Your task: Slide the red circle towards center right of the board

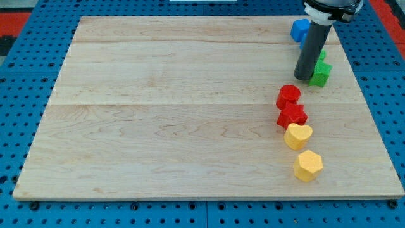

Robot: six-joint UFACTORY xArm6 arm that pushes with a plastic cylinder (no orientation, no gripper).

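Observation:
The red circle (288, 95) lies on the wooden board (158, 107) at the view's right, a little above mid-height. A second red block (292, 116), star-like in shape, touches it from below. My tip (303, 78) stands just above and to the right of the red circle, a short gap apart. The rod rises toward the view's top right.
A green block (320, 74) sits right beside my tip, with another green piece (323, 56) behind the rod. A blue block (300, 30) is at the top right. A yellow heart-like block (298, 135) and a yellow hexagon (308, 165) lie below the red blocks.

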